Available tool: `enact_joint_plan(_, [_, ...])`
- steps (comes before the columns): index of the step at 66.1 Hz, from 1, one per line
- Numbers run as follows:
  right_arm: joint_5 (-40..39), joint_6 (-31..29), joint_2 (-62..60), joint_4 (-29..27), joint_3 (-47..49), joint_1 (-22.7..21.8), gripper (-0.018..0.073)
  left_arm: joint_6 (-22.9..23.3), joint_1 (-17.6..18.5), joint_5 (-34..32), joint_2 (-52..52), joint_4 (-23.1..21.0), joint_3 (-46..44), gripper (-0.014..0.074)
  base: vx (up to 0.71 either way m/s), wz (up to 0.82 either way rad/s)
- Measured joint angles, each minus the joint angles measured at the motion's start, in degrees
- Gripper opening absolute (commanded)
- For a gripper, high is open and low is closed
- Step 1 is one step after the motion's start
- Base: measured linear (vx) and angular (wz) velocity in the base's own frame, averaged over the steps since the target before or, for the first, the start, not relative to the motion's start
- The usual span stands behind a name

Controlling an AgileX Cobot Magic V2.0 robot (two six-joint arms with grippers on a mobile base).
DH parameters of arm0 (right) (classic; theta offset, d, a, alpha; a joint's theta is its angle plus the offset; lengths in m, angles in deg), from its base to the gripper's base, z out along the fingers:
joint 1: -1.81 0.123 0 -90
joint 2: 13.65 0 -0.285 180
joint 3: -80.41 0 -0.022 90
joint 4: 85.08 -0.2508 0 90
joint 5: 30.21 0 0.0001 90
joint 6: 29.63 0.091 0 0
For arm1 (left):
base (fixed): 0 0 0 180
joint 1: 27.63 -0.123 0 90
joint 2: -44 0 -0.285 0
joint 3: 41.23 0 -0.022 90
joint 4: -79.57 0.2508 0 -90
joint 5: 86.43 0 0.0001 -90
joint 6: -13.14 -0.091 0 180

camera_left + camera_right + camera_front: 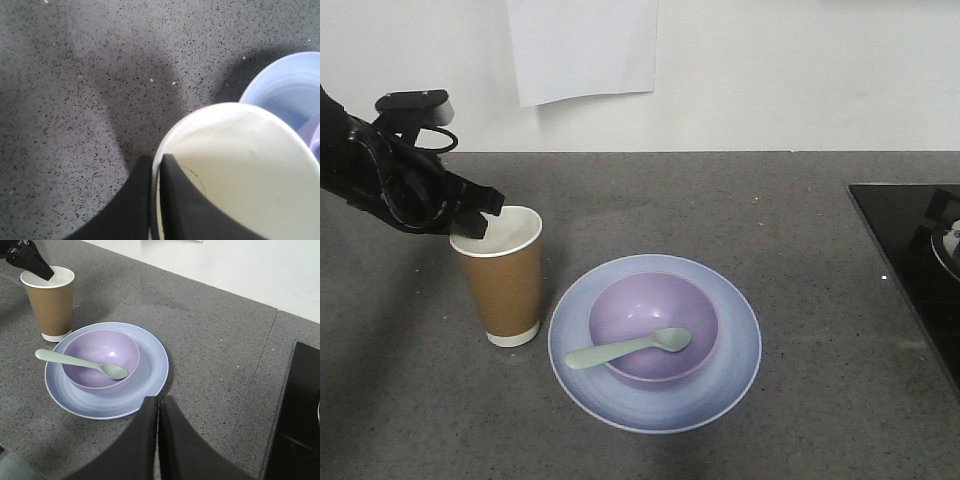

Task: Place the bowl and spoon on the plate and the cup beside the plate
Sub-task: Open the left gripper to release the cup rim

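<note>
Front view: left gripper point(480, 218) pinches cup point(501, 277) rim, at plate's point(735, 350) nine o'clock.
Right gripper point(158, 407): jaws pressed together, empty.

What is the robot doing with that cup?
The left gripper is pinching the rim of the brown paper cup, one finger inside and one outside. The cup stands upright on the grey counter, right beside the pale blue plate. The purple bowl sits on the plate, and the mint-green spoon rests across the bowl, its handle sticking out over the rim. The right gripper is shut and holds nothing, hanging above the counter near the plate.
</note>
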Motion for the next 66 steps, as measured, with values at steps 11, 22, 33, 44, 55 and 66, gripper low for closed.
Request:
enact_joint_plan(11, [0.36, 0.00, 0.00, 0.00, 0.00, 0.00, -0.0005, 0.00, 0.00, 0.30, 0.00, 0.00, 0.00, -0.0007, 0.00, 0.00])
enact_joint_plan(22, [0.42, 0.00, 0.00, 0.00, 0.00, 0.00, -0.0005, 0.00, 0.00, 0.31, 0.00, 0.00, 0.00, -0.0007, 0.00, 0.00])
enact_joint_plan(33, [0.42, 0.00, 0.00, 0.00, 0.00, 0.00, -0.0005, 0.00, 0.00, 0.38, 0.00, 0.00, 0.00, -0.0007, 0.00, 0.00])
enact_joint_plan(44, [0.42, 0.00, 0.00, 0.00, 0.00, 0.00, -0.0005, 0.00, 0.00, 0.50, 0.64, 0.00, -0.29, -0.0007, 0.00, 0.00])
enact_joint_plan(55, [0.42, 0.00, 0.00, 0.00, 0.00, 0.00, -0.0005, 0.00, 0.00, 0.56, 0.85, -0.16, -0.64, -0.0007, 0.00, 0.00])
enact_joint_plan(66, [0.42, 0.00, 0.00, 0.00, 0.00, 0.00, -0.0005, 0.00, 0.00, 0.86, 0.89, -0.21, -0.64, -0.0007, 0.00, 0.00])
